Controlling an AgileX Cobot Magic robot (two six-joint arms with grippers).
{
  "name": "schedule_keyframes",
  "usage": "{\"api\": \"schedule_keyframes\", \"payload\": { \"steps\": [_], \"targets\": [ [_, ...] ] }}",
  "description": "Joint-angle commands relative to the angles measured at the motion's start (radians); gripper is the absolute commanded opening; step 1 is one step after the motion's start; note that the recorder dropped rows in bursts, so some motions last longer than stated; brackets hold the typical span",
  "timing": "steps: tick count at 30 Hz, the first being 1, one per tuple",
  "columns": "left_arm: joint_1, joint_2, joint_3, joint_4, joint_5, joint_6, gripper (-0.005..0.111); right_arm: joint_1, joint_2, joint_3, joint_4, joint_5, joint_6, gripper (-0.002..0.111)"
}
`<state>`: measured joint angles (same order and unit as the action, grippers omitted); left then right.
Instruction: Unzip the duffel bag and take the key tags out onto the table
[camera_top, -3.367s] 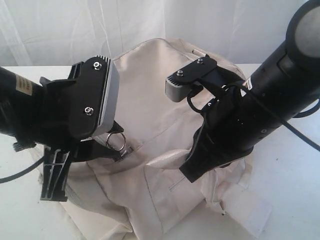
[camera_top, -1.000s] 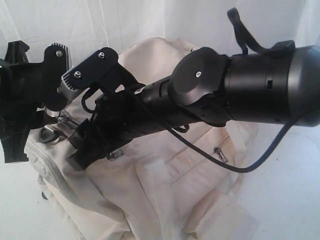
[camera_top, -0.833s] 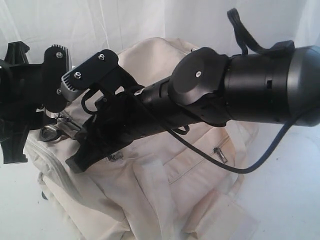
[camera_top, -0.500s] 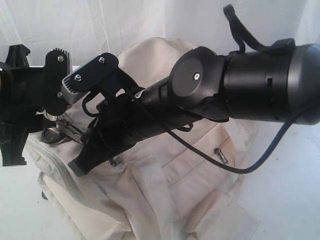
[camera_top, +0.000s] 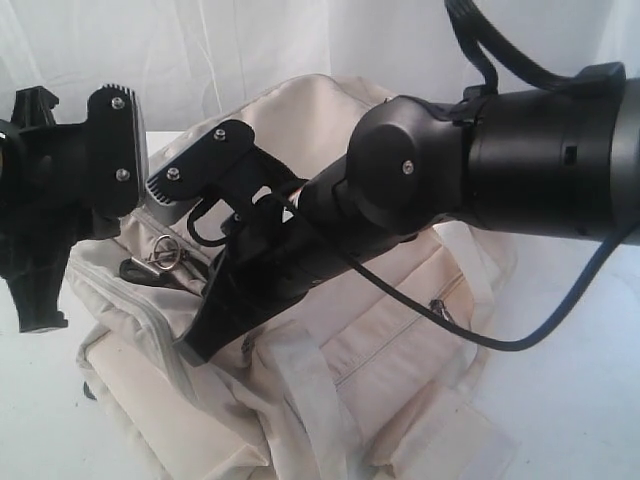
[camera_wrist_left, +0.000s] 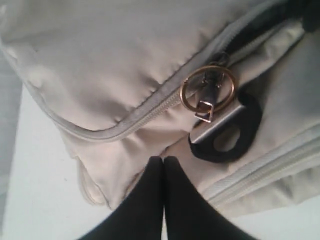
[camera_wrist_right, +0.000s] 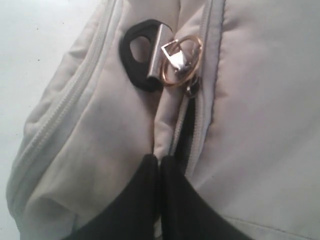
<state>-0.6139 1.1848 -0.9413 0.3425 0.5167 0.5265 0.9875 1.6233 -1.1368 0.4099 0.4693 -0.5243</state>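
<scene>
Left tool (camera_wrist_left: 163, 160), right tool (camera_wrist_right: 159, 160) both pinched shut on duffel bag (camera_top: 400, 330) fabric near zipper ring (camera_top: 170, 250), bag's ten o'clock; likely tensioning seam.

Obscured areas on the duffel bag (camera_top: 390, 350)
The right arm (camera_top: 420, 190) covers the bag's middle; we see only darkness inside the part-open zipper (camera_wrist_right: 187, 129), and cannot tell whether the right gripper (camera_wrist_right: 159, 161) pinches fabric.

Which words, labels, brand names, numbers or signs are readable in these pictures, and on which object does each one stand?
None: no text is readable in any view. The duffel bag, its metal ring, the table, the left arm and the right arm show no legible word, number or sign.
</scene>
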Motion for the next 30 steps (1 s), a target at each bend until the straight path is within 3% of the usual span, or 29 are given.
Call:
{"api": "schedule_keyframes", "payload": {
  "steps": [1, 3, 5, 7, 8, 10, 14, 22, 30],
  "targets": [
    [0.043, -0.01, -0.006, -0.033, 0.073, -0.332, 0.0, -0.002, -0.009, 0.009, -0.018, 0.046, 0.005, 0.0],
    [0.115, -0.01, -0.006, -0.102, 0.086, -0.344, 0.0, -0.002, -0.009, 0.009, -0.018, 0.046, 0.005, 0.0],
    [0.2, -0.008, -0.032, -0.296, 0.099, -0.238, 0.0, -0.002, -0.009, 0.009, -0.018, 0.046, 0.005, 0.0],
    [0.305, -0.001, -0.071, -0.708, 0.158, 0.095, 0.0, -0.002, -0.009, 0.009, -0.018, 0.044, 0.007, 0.0],
    [0.369, 0.019, -0.096, -0.929, 0.249, 0.279, 0.0, -0.002, -0.009, 0.009, -0.018, 0.044, 0.007, 0.0],
    [0.474, 0.098, -0.139, -1.128, 0.392, 0.414, 0.0, -0.002, -0.009, 0.009, -0.012, 0.044, 0.009, 0.0],
    [0.498, 0.199, -0.155, -1.148, 0.427, 0.428, 0.0, -0.002, -0.009, 0.009, -0.01, 0.046, 0.013, 0.0],
    [0.498, 0.225, -0.155, -1.159, 0.391, 0.636, 0.004, -0.002, -0.009, 0.009, -0.01, 0.048, 0.013, 0.0],
    [0.49, 0.242, -0.155, -1.159, 0.348, 0.69, 0.046, -0.002, -0.009, 0.009, -0.008, 0.048, 0.018, 0.0]
  ]
}}
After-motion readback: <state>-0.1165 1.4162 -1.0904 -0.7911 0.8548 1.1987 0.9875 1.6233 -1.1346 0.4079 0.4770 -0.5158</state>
